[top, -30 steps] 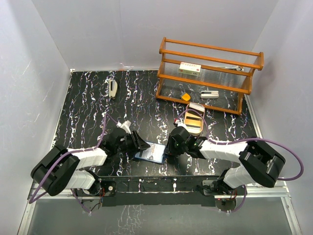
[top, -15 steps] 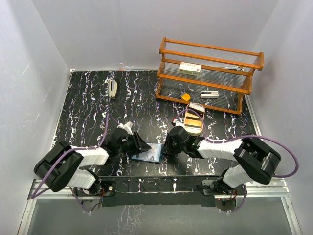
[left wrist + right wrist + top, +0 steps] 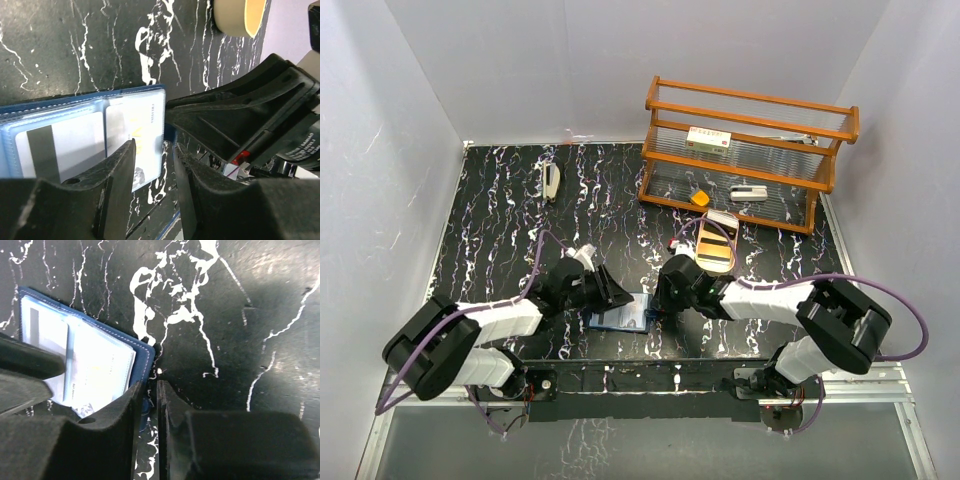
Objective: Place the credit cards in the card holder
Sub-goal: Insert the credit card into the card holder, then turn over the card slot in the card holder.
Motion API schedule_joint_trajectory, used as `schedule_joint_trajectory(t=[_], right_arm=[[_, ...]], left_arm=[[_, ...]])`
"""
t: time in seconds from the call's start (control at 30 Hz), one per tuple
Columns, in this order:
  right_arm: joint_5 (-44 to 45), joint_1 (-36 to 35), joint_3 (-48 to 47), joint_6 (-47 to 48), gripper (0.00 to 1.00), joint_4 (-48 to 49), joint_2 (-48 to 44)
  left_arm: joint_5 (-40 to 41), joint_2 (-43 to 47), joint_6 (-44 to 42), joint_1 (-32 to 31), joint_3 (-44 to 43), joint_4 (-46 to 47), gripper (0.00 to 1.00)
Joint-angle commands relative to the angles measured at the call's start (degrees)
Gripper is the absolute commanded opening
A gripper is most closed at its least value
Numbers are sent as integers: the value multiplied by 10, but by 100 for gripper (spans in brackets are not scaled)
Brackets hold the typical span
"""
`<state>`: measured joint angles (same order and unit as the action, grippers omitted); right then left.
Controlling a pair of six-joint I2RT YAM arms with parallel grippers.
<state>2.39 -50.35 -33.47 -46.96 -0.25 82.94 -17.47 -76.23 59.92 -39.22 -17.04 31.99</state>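
The card holder point(image 3: 625, 318) lies open on the black marbled table between my two grippers, navy cover down. Its pale blue slots point(image 3: 30, 135) hold a white card with a grey stripe point(image 3: 75, 145) and a white card with gold lettering point(image 3: 147, 125). My left gripper point(image 3: 613, 292) hovers over the holder's left part. In the left wrist view its jaws point(image 3: 153, 147) stand open above the gold-lettered card, gripping nothing. My right gripper point(image 3: 658, 300) is at the holder's right edge. Its jaws point(image 3: 150, 385) are nearly closed, with the navy edge point(image 3: 146, 357) in the narrow gap.
A gold oval tray point(image 3: 717, 250) sits just behind the right gripper, with a small white item point(image 3: 722, 217) beyond it. An orange wooden rack point(image 3: 750, 150) with small objects stands at the back right. A white stapler-like thing point(image 3: 551, 182) lies at the back left.
Both grippers have closed in a little on the card holder from either side. The holder has slid slightly to the left.
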Motion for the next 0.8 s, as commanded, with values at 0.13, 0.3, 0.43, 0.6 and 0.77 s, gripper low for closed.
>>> schedule_joint_trajectory(t=[0.13, 0.3, 0.43, 0.6, 0.77], right_arm=[[62, -1, -65, 35, 25, -103, -37], [22, -2, -75, 9, 34, -98, -57], [-15, -8, -75, -15, 36, -66, -61], [-51, -17, -76, -53, 39, -18, -49], [-72, -32, -97, -59, 27, 23, -5]], left_arm=[[66, 80, -58, 2, -76, -215, 38], [90, 106, -90, 20, -107, -308, 43], [93, 132, -96, 45, -100, -340, 48], [22, 147, -91, 108, -69, -331, 49], [-36, 161, -77, 143, -44, -302, 49]])
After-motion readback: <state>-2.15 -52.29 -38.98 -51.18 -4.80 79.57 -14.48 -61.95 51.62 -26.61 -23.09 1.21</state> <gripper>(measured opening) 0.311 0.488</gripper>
